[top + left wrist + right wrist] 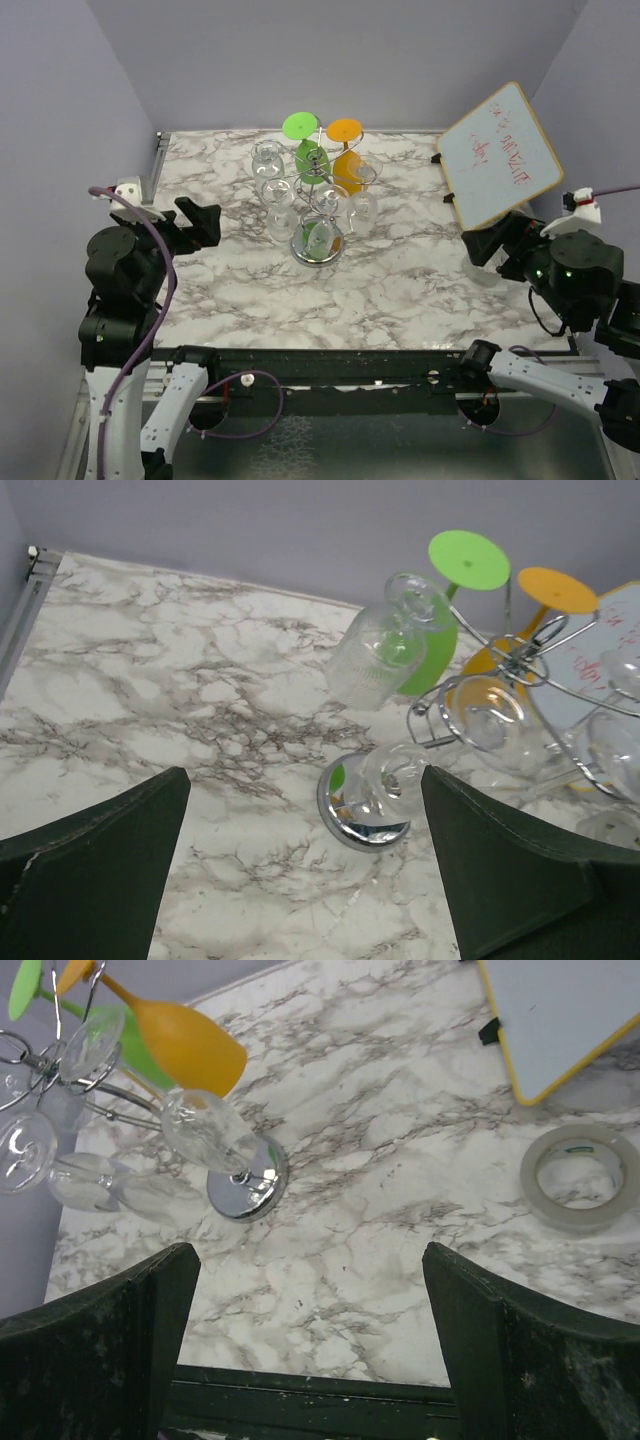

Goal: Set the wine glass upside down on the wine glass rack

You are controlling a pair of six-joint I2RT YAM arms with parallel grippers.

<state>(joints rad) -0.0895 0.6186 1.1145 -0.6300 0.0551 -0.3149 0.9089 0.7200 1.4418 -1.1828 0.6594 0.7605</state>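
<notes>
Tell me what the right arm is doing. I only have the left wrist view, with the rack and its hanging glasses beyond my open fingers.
Observer: The right gripper is open and holds nothing.
Operator: Is anything lying on the table on that side?
Observer: Yes, a roll of tape lies flat on the marble, ahead of that gripper and to its right.
Operator: How do my fingers sit relative to the rack, seen from above?
Observer: In the top view the left gripper is off to the left of the wine glass rack, apart from it and touching no glass.
</notes>
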